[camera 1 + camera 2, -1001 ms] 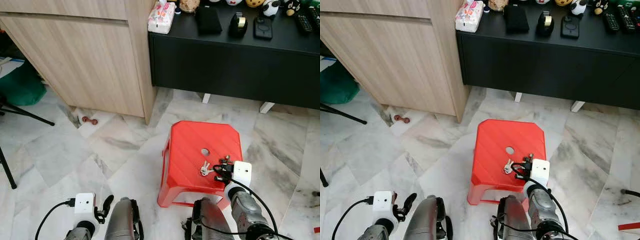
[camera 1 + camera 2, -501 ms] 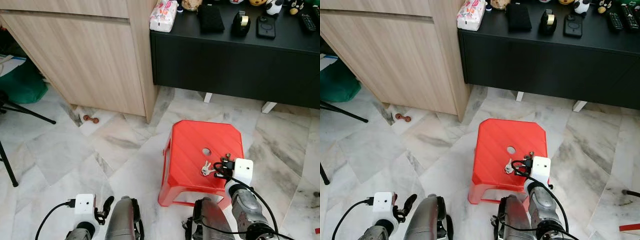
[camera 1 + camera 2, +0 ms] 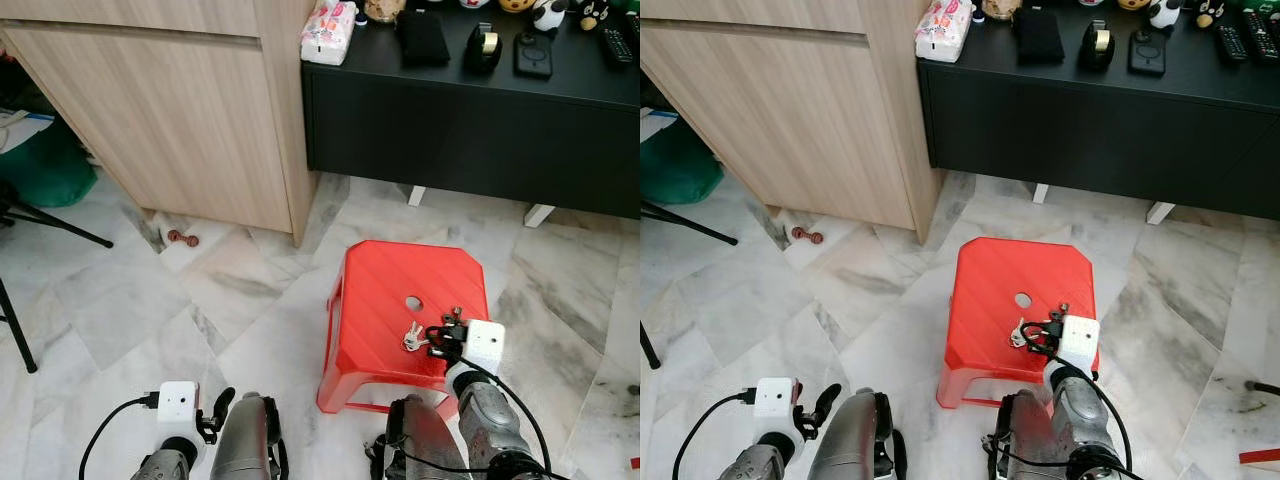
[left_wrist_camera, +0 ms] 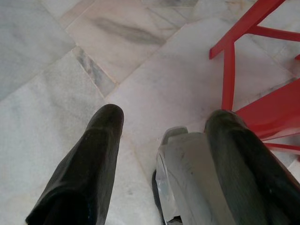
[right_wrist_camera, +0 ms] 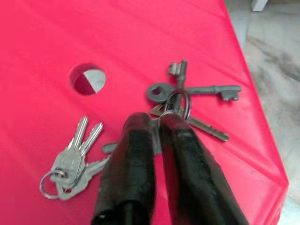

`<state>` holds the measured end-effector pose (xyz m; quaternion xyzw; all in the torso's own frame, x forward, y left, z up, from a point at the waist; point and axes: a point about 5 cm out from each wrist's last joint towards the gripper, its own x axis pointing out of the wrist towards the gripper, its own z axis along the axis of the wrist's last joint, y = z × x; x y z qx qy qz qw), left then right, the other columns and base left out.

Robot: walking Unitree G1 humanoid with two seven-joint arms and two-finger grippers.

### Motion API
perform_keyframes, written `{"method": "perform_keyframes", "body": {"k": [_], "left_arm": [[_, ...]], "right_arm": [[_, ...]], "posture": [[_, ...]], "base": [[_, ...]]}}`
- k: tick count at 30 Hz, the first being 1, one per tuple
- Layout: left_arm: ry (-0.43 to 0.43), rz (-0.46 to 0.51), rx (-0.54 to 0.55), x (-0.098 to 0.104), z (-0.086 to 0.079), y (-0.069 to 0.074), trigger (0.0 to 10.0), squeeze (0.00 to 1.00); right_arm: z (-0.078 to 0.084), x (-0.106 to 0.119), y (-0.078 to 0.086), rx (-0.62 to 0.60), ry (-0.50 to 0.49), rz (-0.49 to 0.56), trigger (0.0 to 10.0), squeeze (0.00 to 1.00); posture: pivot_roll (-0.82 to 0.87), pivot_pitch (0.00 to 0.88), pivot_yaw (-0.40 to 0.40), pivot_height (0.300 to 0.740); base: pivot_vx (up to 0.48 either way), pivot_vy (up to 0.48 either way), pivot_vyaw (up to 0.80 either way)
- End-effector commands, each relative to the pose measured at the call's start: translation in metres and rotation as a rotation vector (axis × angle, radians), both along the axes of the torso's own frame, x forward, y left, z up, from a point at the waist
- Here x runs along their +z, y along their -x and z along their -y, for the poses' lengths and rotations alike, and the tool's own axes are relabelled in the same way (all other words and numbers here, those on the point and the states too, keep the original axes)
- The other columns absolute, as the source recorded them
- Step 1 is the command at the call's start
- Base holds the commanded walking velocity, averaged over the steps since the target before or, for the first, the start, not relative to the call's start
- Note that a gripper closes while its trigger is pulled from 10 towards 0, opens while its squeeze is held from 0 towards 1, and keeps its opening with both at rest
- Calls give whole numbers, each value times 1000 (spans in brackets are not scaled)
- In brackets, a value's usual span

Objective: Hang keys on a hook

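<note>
A red plastic stool (image 3: pixel 390 290) stands on the marble floor. Two key bunches lie near its right front edge: silver keys (image 5: pixel 70 161) on a small ring, and dark old-style keys (image 5: pixel 206 90) on a dark ring (image 5: pixel 178 101). My right gripper (image 5: pixel 157 123) is down on the stool top, its fingers pressed together at the dark ring. From above, the right gripper (image 3: pixel 440 336) sits beside the silver keys (image 3: pixel 410 337). My left gripper (image 4: pixel 166 115) hangs open over the floor beside the stool's legs, holding nothing.
A light wooden cabinet (image 3: pixel 170 110) stands behind on the left. A black low console (image 3: pixel 470 120) with a tissue pack and small items is behind the stool. A small brown toy (image 3: pixel 180 238) and a black stand leg (image 3: pixel 55 228) lie on the floor at left.
The camera has shifted slightly. The left arm has crept a little to the right. The right gripper stays on the dark keys at the same spot on the stool.
</note>
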<state>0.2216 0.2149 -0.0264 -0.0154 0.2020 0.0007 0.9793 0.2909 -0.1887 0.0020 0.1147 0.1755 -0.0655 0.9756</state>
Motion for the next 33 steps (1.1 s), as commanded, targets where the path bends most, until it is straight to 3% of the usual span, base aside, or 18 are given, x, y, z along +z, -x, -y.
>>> {"method": "perform_keyframes", "body": {"k": [1, 8, 17, 18, 19, 27, 33], "left_arm": [[5, -58, 16, -10, -3, 13, 10000, 0], [5, -58, 16, -10, -4, 14, 10000, 0], [2, -60, 16, -11, -5, 18, 10000, 0], [2, -60, 16, -11, -5, 19, 10000, 0], [1, -60, 16, -11, -5, 20, 10000, 0], [-1, -64, 15, -12, -7, 25, 10000, 0], [-4, -71, 13, -12, -8, 29, 10000, 0]], "right_arm": [[3, 0, 0, -22, -21, 0, 10000, 1000], [9, 15, -14, -50, -55, 44, 10000, 1000], [14, 15, -15, -77, -82, 12, 10000, 1000], [15, 13, -15, -85, -90, 2, 10000, 102], [16, 13, -14, -91, -96, -5, 10000, 0], [5, 1, -9, -55, -119, -99, 10000, 0], [1, 1, -9, -51, -135, -101, 10000, 0]], "posture": [[105, 267, 15, 616], [110, 272, 17, 616], [114, 285, 20, 616], [115, 286, 20, 616], [117, 289, 21, 616], [122, 301, 24, 616], [129, 312, 28, 616]], "base": [[0, 0, 0], [0, 0, 0], [0, 0, 0], [0, 0, 0], [0, 0, 0], [0, 0, 0], [0, 0, 0]]}}
